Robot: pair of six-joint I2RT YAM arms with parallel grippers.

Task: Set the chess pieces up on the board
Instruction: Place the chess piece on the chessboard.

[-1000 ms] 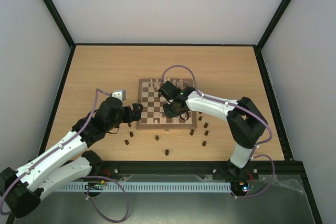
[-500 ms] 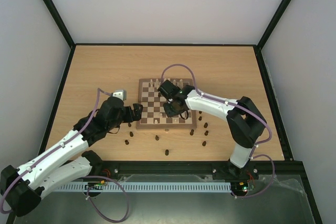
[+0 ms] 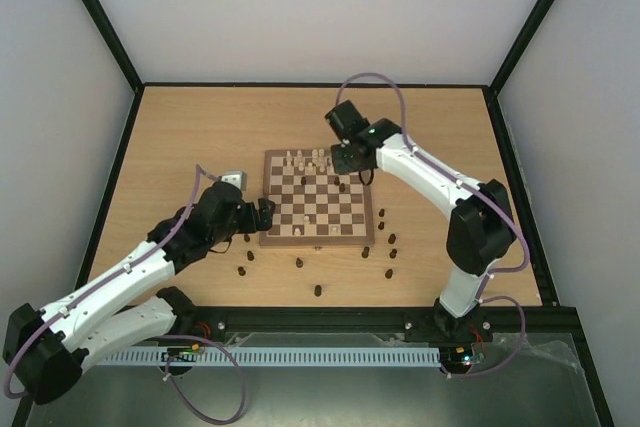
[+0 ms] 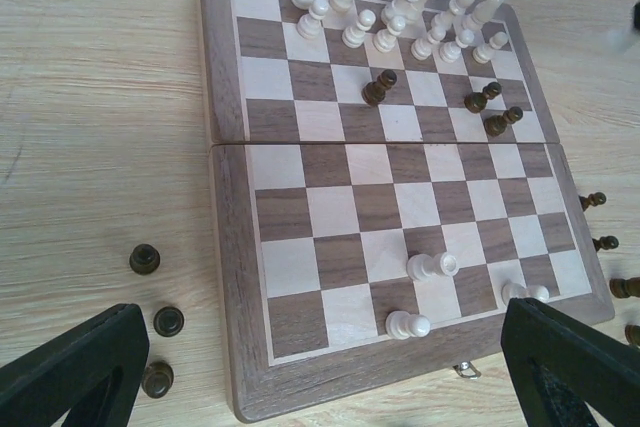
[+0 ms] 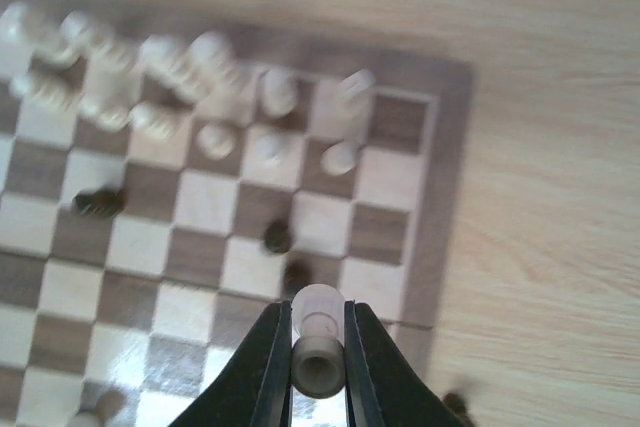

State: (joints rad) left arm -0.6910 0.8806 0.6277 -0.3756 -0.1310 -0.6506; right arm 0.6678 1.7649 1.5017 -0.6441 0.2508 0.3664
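Board [image 3: 316,203] on light wood table [image 3: 200,127]; grey walls [image 3: 300,7].

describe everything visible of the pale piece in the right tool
Small pale cream piece, wood by its look, with a paler rounded end and a shadowed round end. The right tool's two black fingers clamp its sides; nothing else touches it. It hangs above the board, near the standing cream pieces.

One board [image 4: 226,277] carries three dark pieces [image 4: 378,87].
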